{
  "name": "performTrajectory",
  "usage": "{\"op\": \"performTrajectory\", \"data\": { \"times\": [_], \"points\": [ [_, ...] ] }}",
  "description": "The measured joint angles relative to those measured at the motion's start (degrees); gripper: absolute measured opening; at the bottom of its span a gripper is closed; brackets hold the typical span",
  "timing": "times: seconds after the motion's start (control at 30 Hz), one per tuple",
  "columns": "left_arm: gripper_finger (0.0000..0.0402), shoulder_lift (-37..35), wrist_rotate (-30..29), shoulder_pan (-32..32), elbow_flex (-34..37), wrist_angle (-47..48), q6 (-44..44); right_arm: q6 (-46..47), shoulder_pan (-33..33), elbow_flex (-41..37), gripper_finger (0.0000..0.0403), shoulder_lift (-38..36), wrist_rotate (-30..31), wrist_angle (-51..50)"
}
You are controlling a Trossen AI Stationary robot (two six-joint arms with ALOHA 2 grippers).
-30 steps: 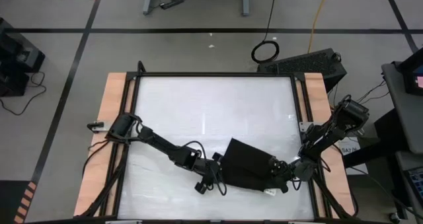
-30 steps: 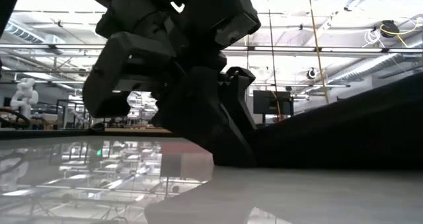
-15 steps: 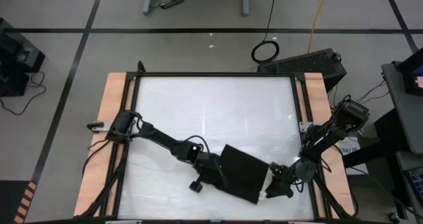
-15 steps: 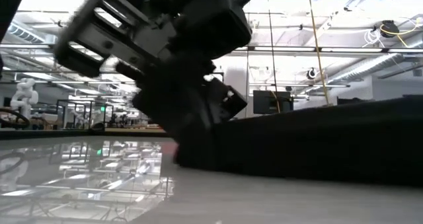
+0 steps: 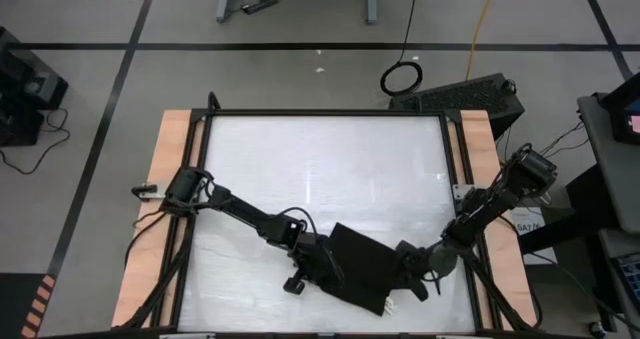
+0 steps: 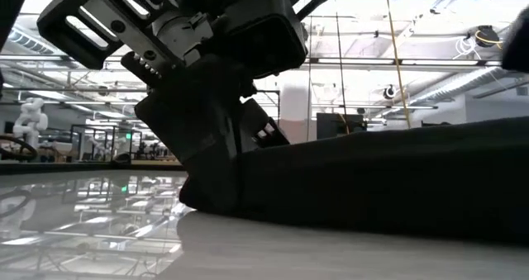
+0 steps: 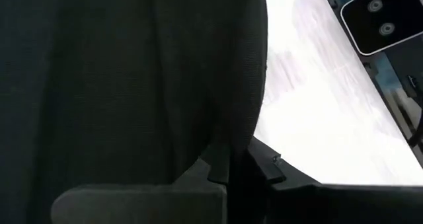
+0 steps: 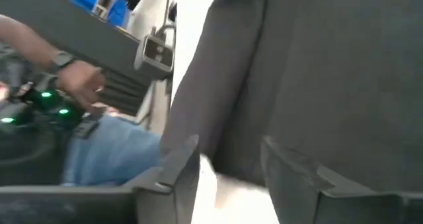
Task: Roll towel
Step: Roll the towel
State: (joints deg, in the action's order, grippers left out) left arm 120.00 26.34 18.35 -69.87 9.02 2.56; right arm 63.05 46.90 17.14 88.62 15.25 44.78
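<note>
The black towel (image 5: pixel 362 267) lies bunched on the white table (image 5: pixel 320 159), near its front edge and right of the middle. A small white tag (image 5: pixel 388 305) shows at the towel's near corner. My left gripper (image 5: pixel 318 269) is shut on the towel's left end, low on the table (image 6: pixel 216 177). My right gripper (image 5: pixel 408 271) is open at the towel's right end. In the right wrist view, one finger (image 8: pixel 180 168) stands outside the towel's edge and the other finger (image 8: pixel 294 171) stands over the cloth (image 8: pixel 310 65). My left gripper holds the towel's left end (image 6: pixel 252 168) between its shut fingers, slanting down from the table's left side. Cloth fills much of the left wrist view (image 7: pixel 132 85), and the fingertips show closed on it. That end rests on the table. Whether my right gripper touches the towel, I cannot tell.
Wooden side rails (image 5: pixel 172 179) and a black frame border the table. The towel sits close to the table's front edge (image 5: pixel 320 329), and open table lies beyond it. A person's hand (image 8: pixel 79 78) shows beyond the table in the right wrist view.
My left gripper has shut on the towel's left end and moved slightly toward the near edge. My right gripper has let go of the towel's right end, opened, drawn back, then come in toward the towel again. The towel's right part has drawn in toward the left.
</note>
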Motion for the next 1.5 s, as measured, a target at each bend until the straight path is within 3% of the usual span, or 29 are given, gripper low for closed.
{"op": "performTrajectory", "data": {
  "times": [0.23,0.5,0.6,0.8,0.93,1.2,1.5],
  "points": [
    [0.0013,0.0,0.3,0.0,0.0,0.2,1.7,-16.6,-4.7,5.4,0.0102,0.0,-1.2,-9.3],
    [0.0013,0.0,0.8,0.0,0.0,0.3,4.3,-24.5,-8.8,16.3,0.0067,0.0,-4.5,-44.3],
    [0.0013,0.0,0.8,0.0,0.0,0.3,4.9,-26.1,-9.6,17.9,0.0053,0.0,-3.7,-49.8],
    [0.0013,0.0,0.8,-1.0,0.0,0.4,10.5,-27.9,-12.9,16.6,0.0023,-0.3,-3.6,-51.7],
    [0.0013,0.0,0.5,-2.5,0.1,0.8,14.7,-36.0,-16.3,16.1,0.001,-0.2,-3.6,-52.1],
    [0.0013,-0.2,-3.6,-6.2,0.1,0.7,23.8,-49.8,-27.8,16.1,0.0006,-0.2,-3.2,-52.9],
    [0.0013,-0.2,-2.2,-11.4,0.0,1.8,27.1,-60.1,-40.8,16.0,0.0006,-0.1,-3.7,-53.0]
  ]
}}
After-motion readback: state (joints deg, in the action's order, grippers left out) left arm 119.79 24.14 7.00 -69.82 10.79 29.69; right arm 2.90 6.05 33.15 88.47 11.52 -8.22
